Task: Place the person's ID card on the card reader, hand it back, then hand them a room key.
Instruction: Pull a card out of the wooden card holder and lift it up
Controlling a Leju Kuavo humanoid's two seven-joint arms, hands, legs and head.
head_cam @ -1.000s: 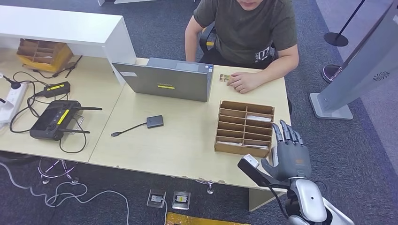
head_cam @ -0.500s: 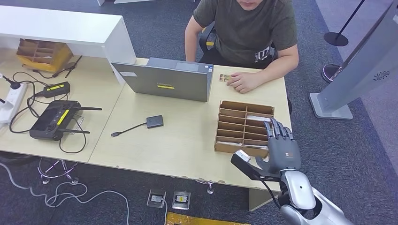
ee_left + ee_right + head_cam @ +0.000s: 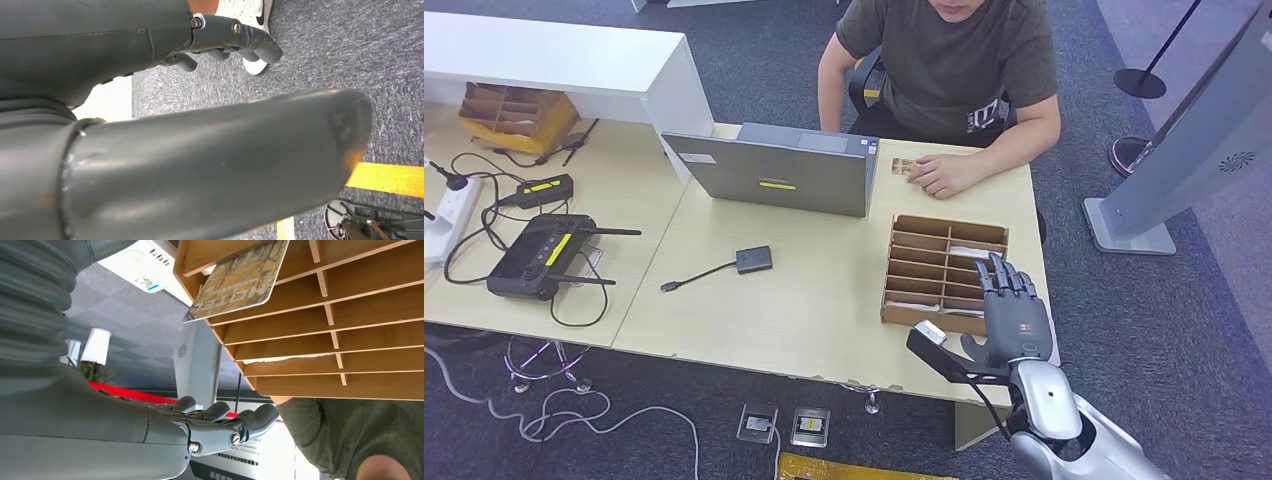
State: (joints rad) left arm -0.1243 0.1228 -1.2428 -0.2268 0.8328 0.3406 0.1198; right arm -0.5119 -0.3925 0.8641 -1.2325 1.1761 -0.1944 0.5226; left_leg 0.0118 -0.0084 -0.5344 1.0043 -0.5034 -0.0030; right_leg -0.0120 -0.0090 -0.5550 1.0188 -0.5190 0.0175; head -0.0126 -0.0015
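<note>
Pale wooden desk on dark carpet; right robot hand spread, empty.

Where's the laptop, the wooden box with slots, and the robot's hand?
laptop (image 3: pixel 774 178), head view, back of its lid.
wooden box (image 3: pixel 940 226), head view, far wall.
right hand (image 3: pixel 1012 318), head view, back of hand.

Pale wood table, brown divided tray, grey laptop showing a yellow sticker, person wearing olive green, dark blue carpet

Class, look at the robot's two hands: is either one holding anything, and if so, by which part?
Neither. The right hand hovers open over the wooden card rack; the left hand hangs with nothing in it.
</note>
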